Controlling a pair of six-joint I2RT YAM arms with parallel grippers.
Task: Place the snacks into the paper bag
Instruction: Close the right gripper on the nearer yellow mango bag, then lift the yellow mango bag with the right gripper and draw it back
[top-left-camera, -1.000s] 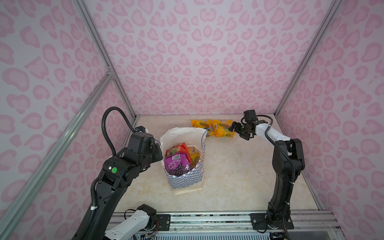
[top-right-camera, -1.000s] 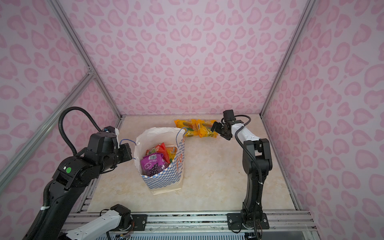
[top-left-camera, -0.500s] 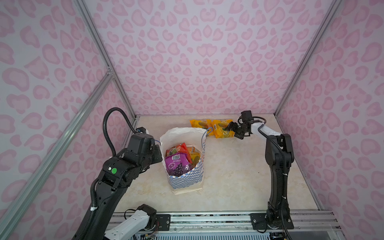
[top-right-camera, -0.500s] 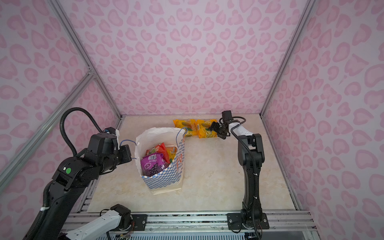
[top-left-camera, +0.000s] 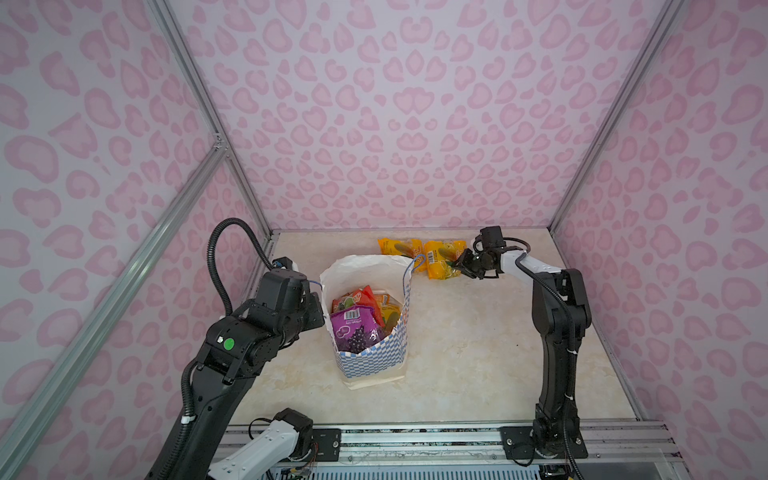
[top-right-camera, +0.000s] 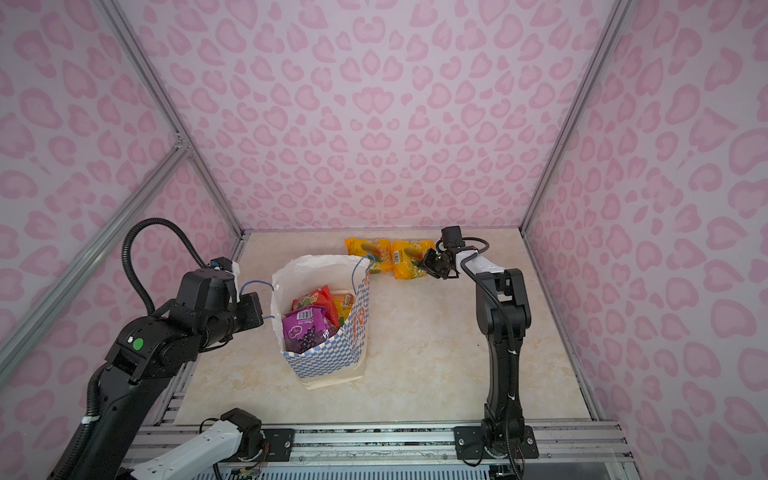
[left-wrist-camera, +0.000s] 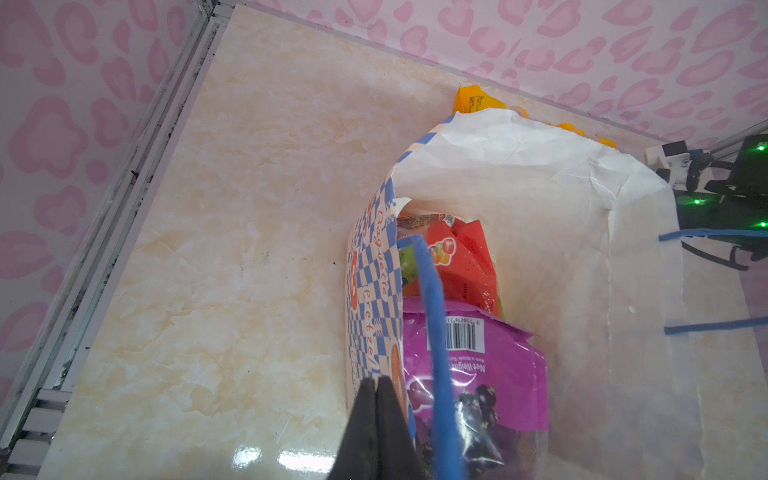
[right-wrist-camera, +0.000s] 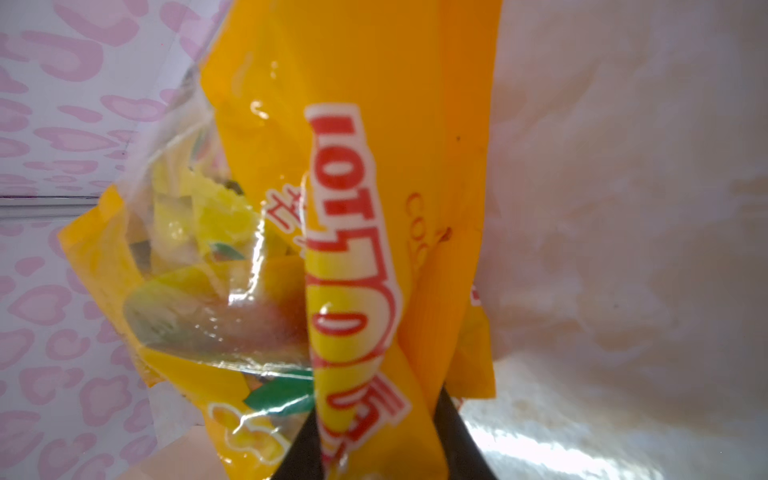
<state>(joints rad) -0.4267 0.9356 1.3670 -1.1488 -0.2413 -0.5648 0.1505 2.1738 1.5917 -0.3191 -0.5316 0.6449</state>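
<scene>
Left arm (top-left-camera: 249, 340): black shells showing a green dot (top-left-camera: 228, 343); ribbed hose (top-left-camera: 216, 257) looping behind the left tool (left-wrist-camera: 376, 386).
Right arm (top-left-camera: 557, 316): black, a white link (top-left-camera: 528, 262) sitting behind the right tool (right-wrist-camera: 378, 428).

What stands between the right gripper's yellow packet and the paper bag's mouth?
The bag's side wall and the other yellow packet: the yellow packet in the right gripper is just beside the paper bag; only its blue handle rises at that rim.

blurred yellow packet (right-wrist-camera: 365, 208) cut off at the frame edge, far packet (left-wrist-camera: 471, 97) mostly hidden behind paper bag (left-wrist-camera: 519, 166)
</scene>
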